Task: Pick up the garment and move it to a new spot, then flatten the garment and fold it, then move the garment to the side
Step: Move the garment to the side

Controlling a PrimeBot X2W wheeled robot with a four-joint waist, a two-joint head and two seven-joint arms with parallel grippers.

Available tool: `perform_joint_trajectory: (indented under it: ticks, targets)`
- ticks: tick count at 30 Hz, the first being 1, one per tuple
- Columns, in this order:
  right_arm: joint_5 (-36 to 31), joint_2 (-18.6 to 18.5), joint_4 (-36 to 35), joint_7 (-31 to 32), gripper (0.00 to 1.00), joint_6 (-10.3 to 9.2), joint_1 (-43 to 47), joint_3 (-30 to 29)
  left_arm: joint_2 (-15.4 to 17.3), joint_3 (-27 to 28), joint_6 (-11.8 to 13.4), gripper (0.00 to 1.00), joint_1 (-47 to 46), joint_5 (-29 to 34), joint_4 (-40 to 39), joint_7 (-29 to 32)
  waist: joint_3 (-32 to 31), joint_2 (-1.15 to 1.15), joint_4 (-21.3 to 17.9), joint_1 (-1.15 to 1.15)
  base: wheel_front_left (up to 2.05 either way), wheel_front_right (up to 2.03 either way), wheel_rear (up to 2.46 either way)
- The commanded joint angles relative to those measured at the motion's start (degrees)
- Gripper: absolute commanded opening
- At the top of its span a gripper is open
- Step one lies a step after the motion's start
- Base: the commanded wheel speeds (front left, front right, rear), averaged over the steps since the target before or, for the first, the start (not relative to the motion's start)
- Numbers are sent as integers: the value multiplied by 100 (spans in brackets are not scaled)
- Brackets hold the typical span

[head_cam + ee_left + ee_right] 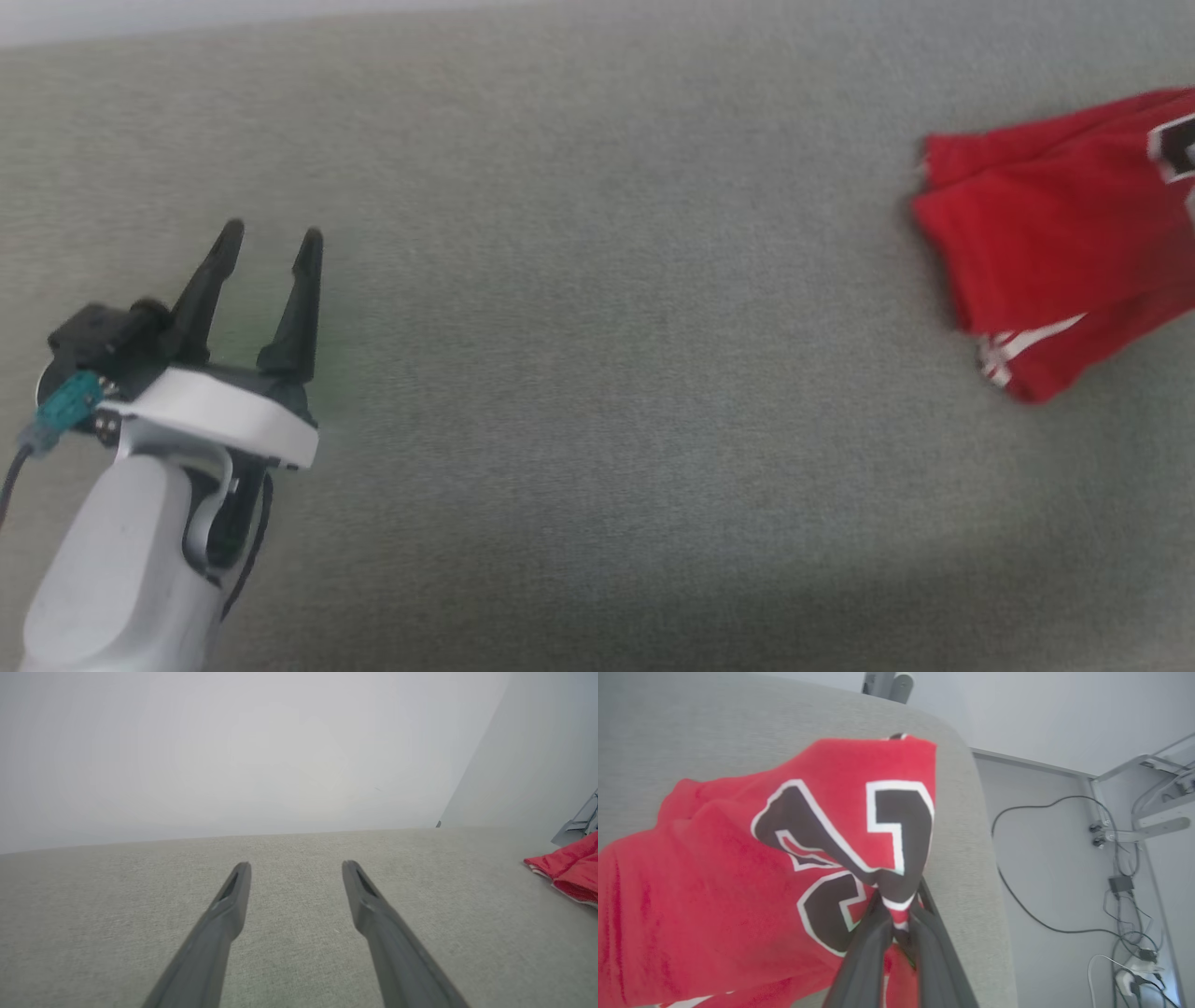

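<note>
The garment (1055,243), red with white striped trim and a black white-outlined print, lies bunched at the right edge of the grey table (597,373) in the head view. My left gripper (274,238) stands open far to its left, nothing between its fingers. In the left wrist view the open left gripper (295,868) hovers over bare cloth-covered table, with the garment (572,870) at the far right. In the right wrist view my right gripper (899,924) is shut on a pinch of the garment (738,882) at the black print, lifting a fold near the table's rounded edge.
Beyond the table edge in the right wrist view the floor holds black cables (1017,858), a power strip (1134,980) and grey metal frame legs (1134,830). A pale wall (233,751) rises behind the table's far edge.
</note>
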Motion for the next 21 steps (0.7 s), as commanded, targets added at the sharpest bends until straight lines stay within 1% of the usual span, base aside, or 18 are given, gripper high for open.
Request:
perform_joint_trajectory:
  ticks: [1,4,6,8,13,15,18,21]
  targets:
    - [-86,-36,72,-107,0,-1,-87,-44,30,-37,-8,100,-112,-59,-20,-21,184,0,-165,0,0,0,0]
    - [-381,-126,363,-373,0,-1,-306,-220,77,-197,-8,100,-314,-72,-25,-21,346,0,-262,0,0,0,0]
    - [-634,-104,468,-493,0,-1,-407,-357,91,-298,-8,100,-446,-90,-18,-21,447,0,-315,0,0,0,0]
    - [-900,-157,584,-618,0,-2,-499,-500,106,-397,-9,100,-587,-103,-19,-21,556,0,-347,0,0,0,0]
    - [-1515,-76,823,-902,0,-2,-673,-835,146,-613,-8,100,-890,-105,-30,-21,807,0,-385,0,0,0,0]
    - [-1788,5,910,-1038,0,-2,-755,-1045,158,-682,-8,100,-1003,-107,-26,-21,900,0,-373,0,0,0,0]
    - [-2104,260,1133,-1150,0,-1,-801,-1323,185,-774,-8,100,-1128,-123,-13,-21,1014,0,-352,0,0,0,0]
    - [-2309,440,1420,-1266,0,-1,-907,-1549,214,-858,-8,100,-1236,-142,-2,-21,1096,0,-325,0,0,0,0]
